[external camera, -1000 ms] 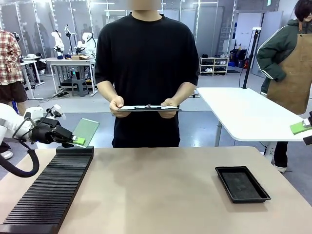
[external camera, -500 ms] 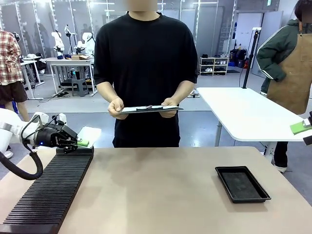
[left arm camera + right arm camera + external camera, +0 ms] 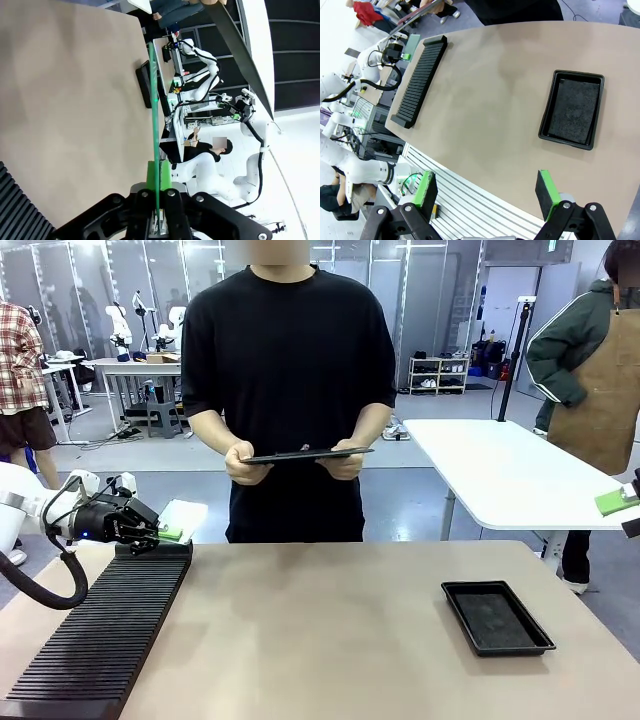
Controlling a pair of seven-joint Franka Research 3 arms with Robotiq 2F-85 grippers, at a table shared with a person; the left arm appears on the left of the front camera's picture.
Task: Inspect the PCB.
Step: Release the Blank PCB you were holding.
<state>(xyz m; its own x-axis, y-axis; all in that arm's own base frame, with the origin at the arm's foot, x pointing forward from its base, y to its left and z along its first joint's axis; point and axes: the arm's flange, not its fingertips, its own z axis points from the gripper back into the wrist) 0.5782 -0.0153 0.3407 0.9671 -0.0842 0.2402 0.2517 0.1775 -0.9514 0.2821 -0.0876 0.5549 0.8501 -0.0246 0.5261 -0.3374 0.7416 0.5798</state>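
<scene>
The PCB (image 3: pixel 184 517), a thin green board, is held at its near edge by my left gripper (image 3: pixel 160 532), which is shut on it just past the far left corner of the table. It lies nearly flat and catches pale light. In the left wrist view the PCB (image 3: pixel 155 115) shows edge-on as a green line rising from between the green pads (image 3: pixel 165 176). My right gripper (image 3: pixel 486 192) stands open with nothing between its fingers, high off the table's right side. Part of the right gripper (image 3: pixel 625 505) shows at the right edge of the front view.
A long black slotted rack (image 3: pixel 105 625) runs along the table's left side, right below the held board. A shallow black tray (image 3: pixel 497 617) sits at the right. Across the table a person holds a dark clipboard (image 3: pixel 305 453) in both hands.
My left gripper turned the PCB from tilted up to nearly flat and shifted slightly right, then held still. The person moved a little left and tipped the clipboard up.
</scene>
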